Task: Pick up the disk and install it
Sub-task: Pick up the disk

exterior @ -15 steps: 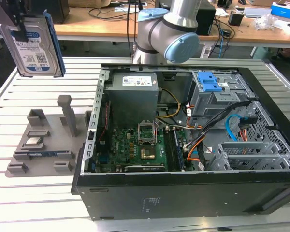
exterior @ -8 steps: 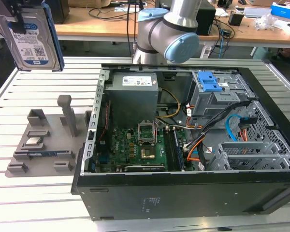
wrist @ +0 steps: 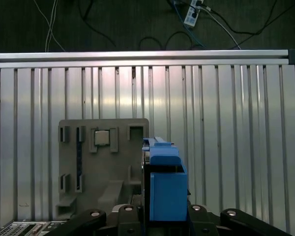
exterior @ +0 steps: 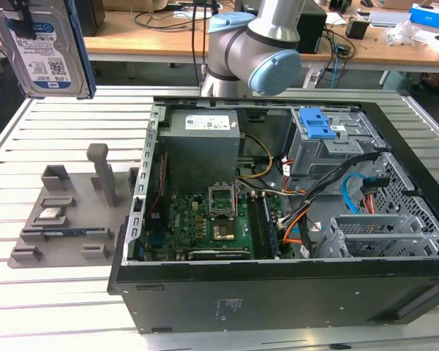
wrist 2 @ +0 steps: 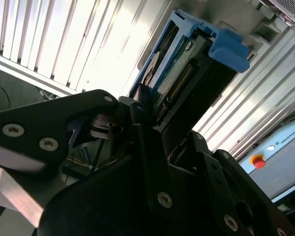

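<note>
The disk (exterior: pixel 40 47) is a silver hard drive with a white-and-blue label in a blue carrier bracket. It hangs high in the air at the exterior view's far left, above the slatted table. My gripper (wrist: pixel 164 219) is shut on the disk (wrist: pixel 164 189), which I see edge-on in the first wrist view, over the grey holder (wrist: pixel 103 167). The second wrist view shows my dark fingers (wrist 2: pixel 140 115) clamped on the disk (wrist 2: pixel 187 73) at one end, with its connector edge and blue bracket sticking out beyond them.
An open computer case (exterior: pixel 278 292) lies on the table at the exterior view's right, with a drive cage and blue latch (exterior: pixel 318 124) at its back. The grey holder (exterior: pixel 66 219) carries a processor chip (exterior: pixel 53 214) and memory stick (exterior: pixel 66 233). The arm's base (exterior: pixel 256 51) stands behind the case.
</note>
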Available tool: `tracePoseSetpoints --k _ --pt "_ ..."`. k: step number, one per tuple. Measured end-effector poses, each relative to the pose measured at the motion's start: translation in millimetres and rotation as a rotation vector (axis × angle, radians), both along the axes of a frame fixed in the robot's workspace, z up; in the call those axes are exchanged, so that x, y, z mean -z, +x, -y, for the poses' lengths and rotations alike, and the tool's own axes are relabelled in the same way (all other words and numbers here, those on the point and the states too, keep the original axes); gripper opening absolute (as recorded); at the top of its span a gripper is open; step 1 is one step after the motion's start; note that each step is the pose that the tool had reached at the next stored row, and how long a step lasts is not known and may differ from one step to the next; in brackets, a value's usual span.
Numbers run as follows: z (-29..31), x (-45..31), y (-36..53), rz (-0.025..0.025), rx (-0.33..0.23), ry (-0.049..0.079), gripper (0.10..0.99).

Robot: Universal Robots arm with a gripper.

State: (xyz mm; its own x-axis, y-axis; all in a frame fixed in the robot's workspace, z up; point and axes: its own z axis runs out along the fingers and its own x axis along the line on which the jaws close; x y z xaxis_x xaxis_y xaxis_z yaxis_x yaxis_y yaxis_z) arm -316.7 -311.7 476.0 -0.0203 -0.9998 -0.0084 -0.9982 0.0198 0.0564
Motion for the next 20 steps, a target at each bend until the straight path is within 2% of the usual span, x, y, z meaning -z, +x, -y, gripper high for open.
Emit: tracePoseSetpoints --k 3,20 --pt "-0.6 -6.7 0.6 -0.0011 0.000 0.000 0.361" --pt "-2.7 -33.5 3.7 -0.0060 0.000 0.000 0.361"
